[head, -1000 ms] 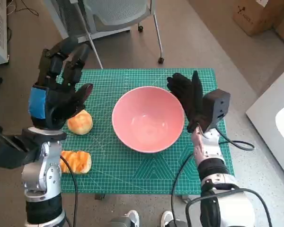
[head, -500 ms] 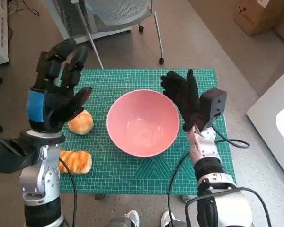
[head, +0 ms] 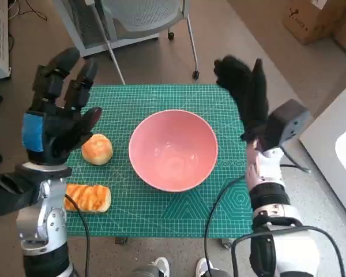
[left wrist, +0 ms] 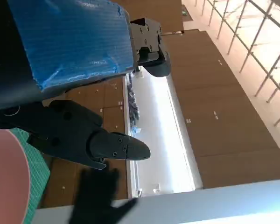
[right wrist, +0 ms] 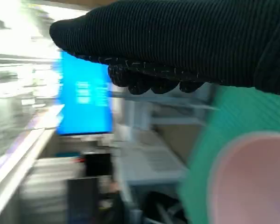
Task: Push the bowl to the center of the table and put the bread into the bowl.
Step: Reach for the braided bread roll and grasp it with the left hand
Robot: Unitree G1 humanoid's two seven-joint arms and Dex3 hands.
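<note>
A pink bowl [head: 173,149] stands empty near the middle of the green cutting mat [head: 161,199]. A round bread roll [head: 97,149] lies on the mat left of the bowl. A longer orange-glazed bread [head: 86,198] lies near the mat's front left edge. My left hand [head: 53,121] hovers above the roll's left side, fingers spread, holding nothing. My right hand [head: 245,92] is raised off the bowl, over the mat's far right corner, fingers extended and empty. The bowl's rim [right wrist: 252,186] shows blurred in the right wrist view and as a sliver [left wrist: 7,186] in the left wrist view.
A grey chair [head: 141,23] stands beyond the mat's far edge. A cardboard box [head: 314,17] sits on the floor at the far right. A white surface [head: 340,150] lies to the right. A black cable [head: 219,196] trails over the mat's right front part.
My right hand has lifted away from the bowl's right rim, up and to the right. The bowl slid slightly left earlier and now stands still. My left hand has drifted a little left.
</note>
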